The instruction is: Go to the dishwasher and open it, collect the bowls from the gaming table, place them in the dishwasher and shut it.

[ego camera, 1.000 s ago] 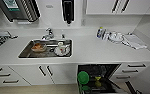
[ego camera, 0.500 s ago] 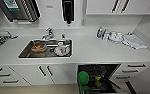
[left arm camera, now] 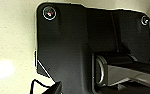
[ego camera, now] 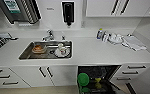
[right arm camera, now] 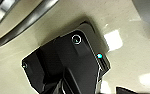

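The dishwasher (ego camera: pixel 101 75) stands open under the white counter, right of the sink, with its dark racked interior showing. A green bowl (ego camera: pixel 83 79) sits at the left of its rack, and a small yellowish item (ego camera: pixel 98 80) lies further in. An orange bowl (ego camera: pixel 39 48) rests in the steel sink (ego camera: pixel 24 55) beside a white mug (ego camera: pixel 62 51) on a plate. The gaming table is out of view. Both wrist views look past the robot's dark plate onto pale floor.
White cupboard doors (ego camera: pixel 44 73) and drawers (ego camera: pixel 136 68) flank the dishwasher. On the counter at the right stand bottles (ego camera: pixel 101 33) and crumpled cloths (ego camera: pixel 131 42). A tap (ego camera: pixel 49 35) rises behind the sink, with a black dispenser (ego camera: pixel 68 12) on the wall above.
The green bowl shows about the same size in the dishwasher opening as a second ago. Nothing in the kitchen has visibly moved.
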Controlling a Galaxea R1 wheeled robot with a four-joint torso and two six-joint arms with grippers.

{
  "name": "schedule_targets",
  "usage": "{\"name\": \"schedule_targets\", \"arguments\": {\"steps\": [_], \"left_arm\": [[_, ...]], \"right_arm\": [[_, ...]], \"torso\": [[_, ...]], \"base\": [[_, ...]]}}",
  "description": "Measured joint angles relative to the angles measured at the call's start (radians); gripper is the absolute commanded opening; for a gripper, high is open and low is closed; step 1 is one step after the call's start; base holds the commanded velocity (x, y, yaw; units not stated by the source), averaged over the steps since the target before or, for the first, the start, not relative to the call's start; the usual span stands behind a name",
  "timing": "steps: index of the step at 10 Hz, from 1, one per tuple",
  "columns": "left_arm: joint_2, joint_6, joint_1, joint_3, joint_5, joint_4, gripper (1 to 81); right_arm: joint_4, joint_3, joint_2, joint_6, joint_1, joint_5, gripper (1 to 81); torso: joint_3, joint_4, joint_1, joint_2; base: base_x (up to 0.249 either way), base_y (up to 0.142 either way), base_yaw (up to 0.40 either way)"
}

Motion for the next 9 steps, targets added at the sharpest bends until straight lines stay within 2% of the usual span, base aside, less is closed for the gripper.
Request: {"name": "schedule_targets", "arguments": {"steps": [1,3,9], "left_arm": [[0.001,0.0,0.0,0.0,-0.003,0.0,81.1],[0.0,0.0,0.003,0.0,-0.001,0.0,81.1],[0.005,0.0,0.017,0.0,0.002,0.001,81.1]], "right_arm": [[0.0,0.0,0.031,-0.02,-0.042,0.012,81.1],[-0.001,-0.007,0.037,-0.058,-0.069,0.059,81.1],[-0.001,-0.011,0.067,-0.091,-0.118,0.093,81.1]], "torso": [[0.0,0.0,0.022,-0.037],[0.0,0.0,0.069,-0.112],[0.001,0.0,0.207,-0.334]], "base": [[0.0,0.0,0.0],[0.0,0.0,0.0],[0.0,0.0,0.0]]}}
